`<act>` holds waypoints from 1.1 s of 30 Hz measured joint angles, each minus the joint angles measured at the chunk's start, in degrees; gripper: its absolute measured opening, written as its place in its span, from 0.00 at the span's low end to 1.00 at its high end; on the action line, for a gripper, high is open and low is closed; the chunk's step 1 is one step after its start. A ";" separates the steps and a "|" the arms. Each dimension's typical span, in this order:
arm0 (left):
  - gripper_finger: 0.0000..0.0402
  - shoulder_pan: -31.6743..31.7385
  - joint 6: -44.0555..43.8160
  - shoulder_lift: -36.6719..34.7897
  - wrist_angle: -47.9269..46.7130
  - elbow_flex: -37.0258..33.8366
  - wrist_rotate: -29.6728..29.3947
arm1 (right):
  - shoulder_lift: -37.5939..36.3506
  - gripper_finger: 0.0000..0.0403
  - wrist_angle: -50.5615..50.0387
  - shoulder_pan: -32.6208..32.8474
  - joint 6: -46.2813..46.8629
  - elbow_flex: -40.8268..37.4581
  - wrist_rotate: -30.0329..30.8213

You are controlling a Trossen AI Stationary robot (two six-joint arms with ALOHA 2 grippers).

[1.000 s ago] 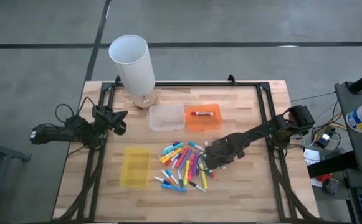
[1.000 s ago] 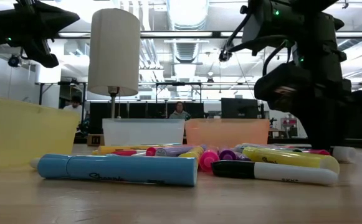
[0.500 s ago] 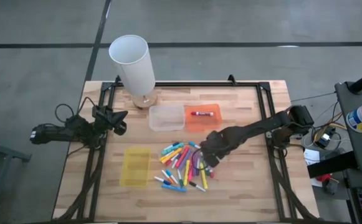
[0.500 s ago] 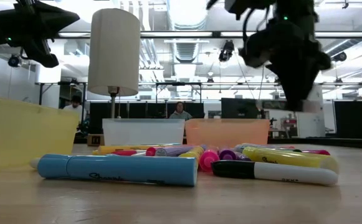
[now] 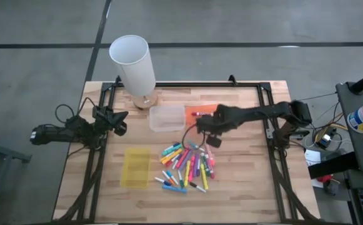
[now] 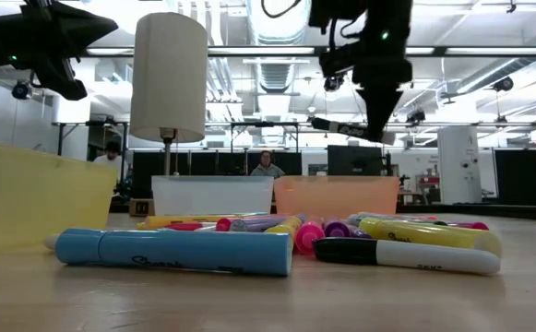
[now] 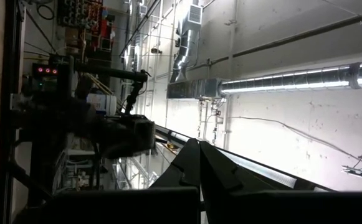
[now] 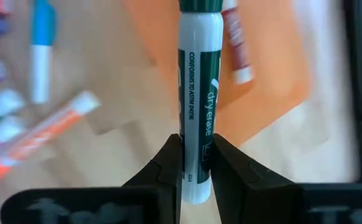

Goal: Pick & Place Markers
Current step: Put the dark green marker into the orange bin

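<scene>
My right gripper (image 5: 205, 129) hangs above the table between the pile of markers (image 5: 187, 165) and the orange tray (image 5: 200, 112), shut on a white marker with green print and a green cap (image 8: 199, 81). The low view shows this marker (image 6: 346, 127) high above the table. One red marker (image 8: 237, 43) lies flat in the orange tray. The other markers lie loose on the wood in mixed colours. My left gripper (image 5: 122, 122) waits shut at the table's left edge, holding nothing. My right gripper pinches the marker's white barrel near its uncapped end (image 8: 196, 149) between its two fingers (image 8: 168, 165). The fingers come from above, slanting down, and lie across the barrel. The marker is lifted clear of the table and sticks out roughly level, capped end away from the fingers.
A clear tray (image 5: 167, 117) stands left of the orange one. A yellow tray (image 5: 135, 167) lies left of the pile. A tall white cylinder on a small stand (image 5: 133, 62) stands at the far left. A dark frame (image 5: 262, 87) runs round the tabletop.
My right gripper has risen from the right side of the pile and gone toward the far edge and the orange tray, rolling its wrist on the way. The green-and-white marker has come up with it, clear of the table. The gripper has stayed shut on it.
</scene>
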 joint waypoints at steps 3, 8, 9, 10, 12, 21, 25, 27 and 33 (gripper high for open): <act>0.00 0.00 0.00 0.01 0.00 0.00 0.00 | 0.20 0.13 1.88 -3.92 -6.84 -0.25 0.57; 0.00 0.04 -0.04 0.00 0.02 0.00 0.00 | 0.29 0.15 3.86 -10.49 -13.77 -1.01 1.13; 0.00 0.04 -0.04 -0.01 0.02 0.00 0.00 | 0.33 0.15 4.00 -11.64 -14.83 -1.06 1.12; 0.00 0.04 -0.04 -0.01 0.02 0.00 0.00 | 0.33 0.15 4.53 -12.66 -15.96 -1.14 1.11; 0.00 0.04 -0.07 -0.01 0.02 0.00 0.00 | 0.33 0.15 7.20 -14.21 -18.91 -1.14 0.97; 0.00 0.04 -0.09 0.00 0.01 0.00 0.00 | 0.33 0.16 13.61 -16.19 -29.69 -2.03 -5.15; 0.00 0.02 0.11 0.00 0.01 0.00 -0.10 | 0.33 0.16 14.17 -16.91 -28.76 -4.14 -5.53; 0.00 0.02 0.11 -0.01 0.00 0.00 -0.19 | 0.35 0.16 15.30 -16.89 -26.73 -5.49 -5.53; 0.00 0.02 0.17 0.01 0.00 0.00 -0.22 | 0.36 0.16 22.07 -16.87 -24.10 -8.25 -7.03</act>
